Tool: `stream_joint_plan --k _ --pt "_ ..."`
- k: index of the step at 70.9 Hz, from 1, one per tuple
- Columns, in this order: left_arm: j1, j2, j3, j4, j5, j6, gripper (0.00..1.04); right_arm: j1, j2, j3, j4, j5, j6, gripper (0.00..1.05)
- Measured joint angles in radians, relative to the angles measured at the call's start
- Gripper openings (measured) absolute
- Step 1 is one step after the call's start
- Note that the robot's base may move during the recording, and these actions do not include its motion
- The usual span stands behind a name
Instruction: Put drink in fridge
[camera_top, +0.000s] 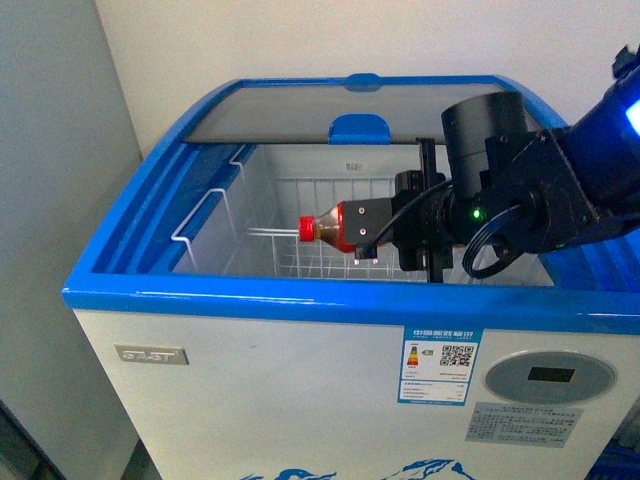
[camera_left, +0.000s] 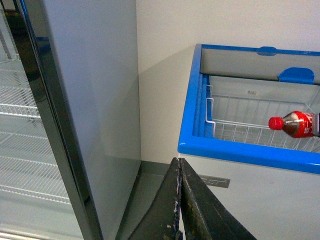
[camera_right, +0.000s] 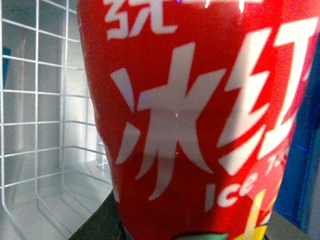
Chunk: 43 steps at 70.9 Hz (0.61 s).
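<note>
I have the right gripper (camera_top: 366, 232) closed on the small plastic bottle of dark cola-coloured drink with a red cap and red label (camera_top: 330, 228). The bottle lies on its side in the jaws, cap pointing away from the wrist toward the robot's left, and it hangs in the air over the open mouth of the white chest fridge with the blue rim (camera_top: 300, 300). Directly beneath the gripper sits the white wire basket (camera_top: 300, 255) inside the fridge; the bottle is above it and not touching it. Beyond the gripper, toward the back wall, the sliding glass lid with its blue handle (camera_top: 360, 128) is pushed back. On my right wrist view the red label with white lettering (camera_right: 200, 120) fills nearly everything, with basket wires (camera_right: 45, 125) off to one side.

My left gripper (camera_left: 179, 200) hangs outside the fridge, its two dark fingers pressed together with nothing between them. Beside it stands the tall grey upright cabinet (camera_left: 95, 100), and the bottle (camera_left: 295, 124) shows well apart from it, over the fridge opening.
</note>
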<state>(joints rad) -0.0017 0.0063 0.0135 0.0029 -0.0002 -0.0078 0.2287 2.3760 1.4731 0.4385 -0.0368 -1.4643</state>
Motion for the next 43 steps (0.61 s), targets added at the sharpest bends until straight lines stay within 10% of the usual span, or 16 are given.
stream_joint_plan --k 43 --pt "0.0 0.0 0.0 0.0 0.0 0.0 0.03 -0.004 0.145 0.085 0.025 0.074 0.09 0.37"
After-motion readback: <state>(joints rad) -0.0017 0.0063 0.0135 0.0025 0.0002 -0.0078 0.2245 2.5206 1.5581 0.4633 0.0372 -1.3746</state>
